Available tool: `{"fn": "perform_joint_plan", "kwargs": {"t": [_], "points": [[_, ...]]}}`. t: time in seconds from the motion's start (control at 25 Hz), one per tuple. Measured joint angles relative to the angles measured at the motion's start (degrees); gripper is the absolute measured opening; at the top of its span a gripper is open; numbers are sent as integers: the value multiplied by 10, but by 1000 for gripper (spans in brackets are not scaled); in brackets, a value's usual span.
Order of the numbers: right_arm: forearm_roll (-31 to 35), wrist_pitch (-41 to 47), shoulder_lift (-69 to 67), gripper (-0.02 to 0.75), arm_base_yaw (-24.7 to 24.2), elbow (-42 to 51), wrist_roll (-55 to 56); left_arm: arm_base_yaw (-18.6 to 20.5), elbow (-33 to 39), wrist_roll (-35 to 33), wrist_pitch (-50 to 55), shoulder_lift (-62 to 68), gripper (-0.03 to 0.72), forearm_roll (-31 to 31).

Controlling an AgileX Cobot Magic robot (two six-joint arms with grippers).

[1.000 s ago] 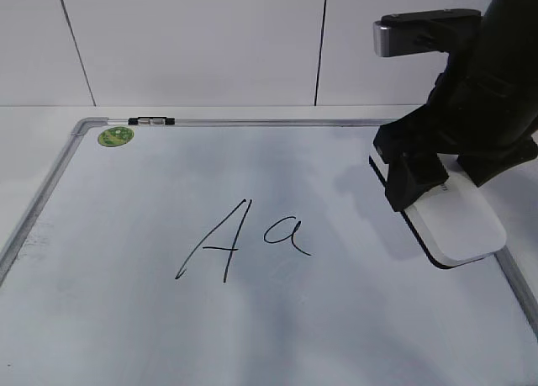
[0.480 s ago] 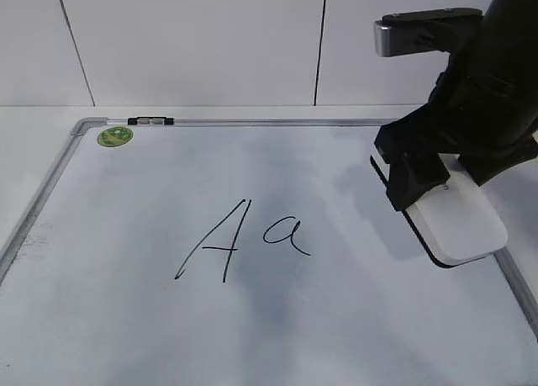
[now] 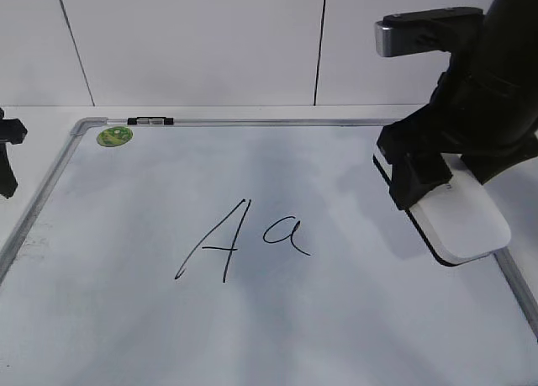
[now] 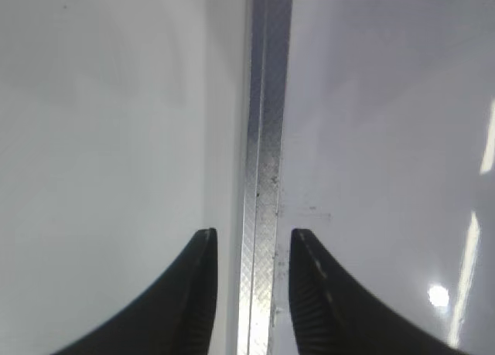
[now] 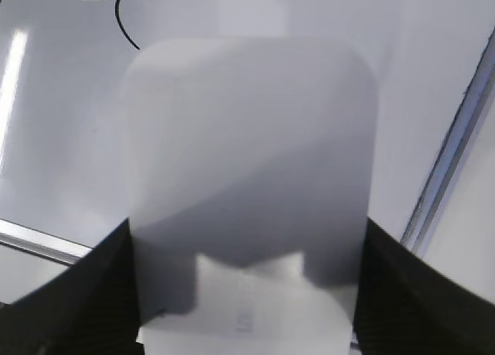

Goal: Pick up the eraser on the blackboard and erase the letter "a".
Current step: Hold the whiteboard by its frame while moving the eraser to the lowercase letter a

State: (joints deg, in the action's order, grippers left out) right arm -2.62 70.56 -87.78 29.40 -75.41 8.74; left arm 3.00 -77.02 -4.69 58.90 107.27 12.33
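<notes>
**Half done: pickup made, wipe still to come**

One step down: right claw (image 3: 420,180) clamped across the eraser (image 3: 461,222), held by the whiteboard (image 3: 277,335) right edge. Letter "a" (image 3: 286,235) intact, well left of it, beside the capital "A" (image 3: 214,245). Left claw (image 4: 249,250) narrowly parted, straddling the frame, empty.

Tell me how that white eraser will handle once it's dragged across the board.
The eraser looks like a rigid block, so it probably won't flex in the right gripper. Its smooth sides might slip. Flat and broad, it should slide on the whiteboard rather than tip.
</notes>
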Motion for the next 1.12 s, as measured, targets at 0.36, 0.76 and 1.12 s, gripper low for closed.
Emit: {"fn": "perform_joint_plan", "kwargs": {"t": [0.36, 0.76, 1.12], "points": [[-4, 0, 0, 533, 0, 0, 0, 0, -29, -4, 3, 73, 238, 17], [-4, 0, 0, 533, 0, 0, 0, 0, -35, -6, 6, 105, 230, 20], [-5, 0, 0, 533, 0, 0, 0, 0, -35, -7, 6, 106, 138, 26]]}}
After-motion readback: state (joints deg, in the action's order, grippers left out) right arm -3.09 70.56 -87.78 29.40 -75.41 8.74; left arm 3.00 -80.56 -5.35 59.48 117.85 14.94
